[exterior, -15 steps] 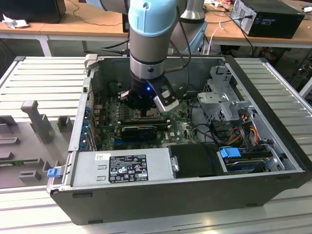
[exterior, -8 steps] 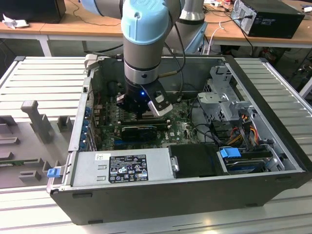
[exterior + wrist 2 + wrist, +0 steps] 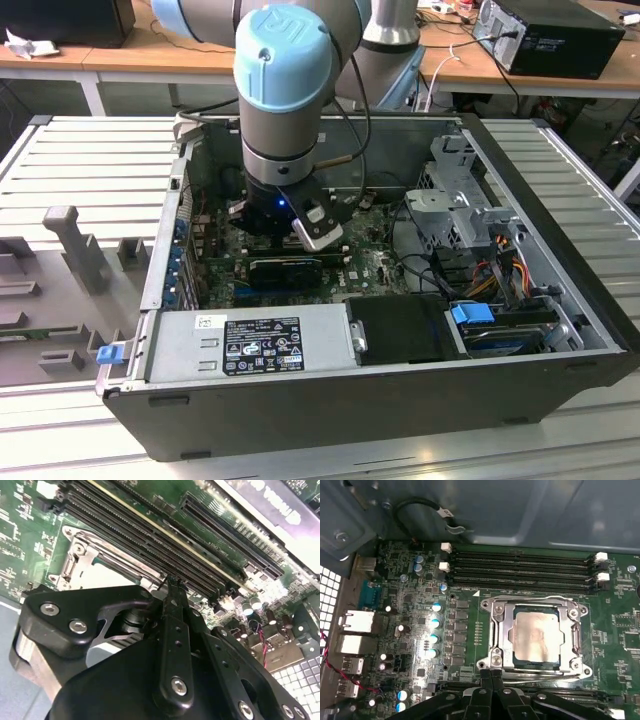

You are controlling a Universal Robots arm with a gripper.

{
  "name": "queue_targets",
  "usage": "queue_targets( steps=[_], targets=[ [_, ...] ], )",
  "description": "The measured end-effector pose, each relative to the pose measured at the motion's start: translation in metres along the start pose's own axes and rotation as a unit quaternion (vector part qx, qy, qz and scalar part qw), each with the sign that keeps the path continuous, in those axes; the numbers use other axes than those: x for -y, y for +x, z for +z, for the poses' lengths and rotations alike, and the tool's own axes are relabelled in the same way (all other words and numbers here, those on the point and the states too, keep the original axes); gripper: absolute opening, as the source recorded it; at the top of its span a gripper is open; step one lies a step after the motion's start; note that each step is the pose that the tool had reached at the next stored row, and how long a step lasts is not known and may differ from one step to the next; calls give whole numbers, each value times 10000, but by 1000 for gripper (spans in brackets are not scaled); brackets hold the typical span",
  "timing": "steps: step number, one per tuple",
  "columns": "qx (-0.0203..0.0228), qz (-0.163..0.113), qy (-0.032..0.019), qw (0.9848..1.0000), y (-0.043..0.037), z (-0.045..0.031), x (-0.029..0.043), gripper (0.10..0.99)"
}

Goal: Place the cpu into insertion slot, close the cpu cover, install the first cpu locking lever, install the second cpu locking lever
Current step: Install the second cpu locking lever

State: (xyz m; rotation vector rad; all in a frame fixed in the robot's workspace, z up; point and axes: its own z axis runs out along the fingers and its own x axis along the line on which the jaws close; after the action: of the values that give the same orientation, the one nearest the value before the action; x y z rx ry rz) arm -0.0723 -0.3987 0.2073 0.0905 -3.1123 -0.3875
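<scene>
In the first wrist view the cpu [image 3: 536, 632], a tan-silver square, lies in the insertion slot [image 3: 577, 611] on the green board. The cpu cover [image 3: 504, 630], a grey metal frame, lies flat around it. A thin metal lever [image 3: 542, 676] runs along the slot's edge nearest the fingers. My gripper [image 3: 491, 676] is shut, its two black fingers pressed together, with the tips at the slot's corner beside that lever's end. The second wrist view has the gripper [image 3: 172, 584] just beside the slot's grey surround [image 3: 85, 555]. In the exterior view the arm's wrist [image 3: 285, 100] reaches down into the open computer case [image 3: 560, 200].
Long black memory slots [image 3: 520, 567] run along the socket's far side, with a row of capacitors [image 3: 434, 630] beside it. A black graphics card [image 3: 285, 268] sits close by the wrist. A power supply [image 3: 250, 340] and drive cage [image 3: 460, 205] crowd the case.
</scene>
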Motion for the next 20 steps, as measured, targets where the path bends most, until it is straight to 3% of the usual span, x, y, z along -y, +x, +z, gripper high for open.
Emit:
queue_targets(
  steps=[8,11,15,18,20],
  targets=[
    [11,-1,-198,9998,3,97,28,106],
    [19,-3,-317,9995,16,114,27,106],
    [18,-4,-331,9994,54,111,25,106],
    [18,-4,-332,9994,54,-8,-6,106],
    [19,-4,-333,9994,54,-39,-14,106]
  ],
)
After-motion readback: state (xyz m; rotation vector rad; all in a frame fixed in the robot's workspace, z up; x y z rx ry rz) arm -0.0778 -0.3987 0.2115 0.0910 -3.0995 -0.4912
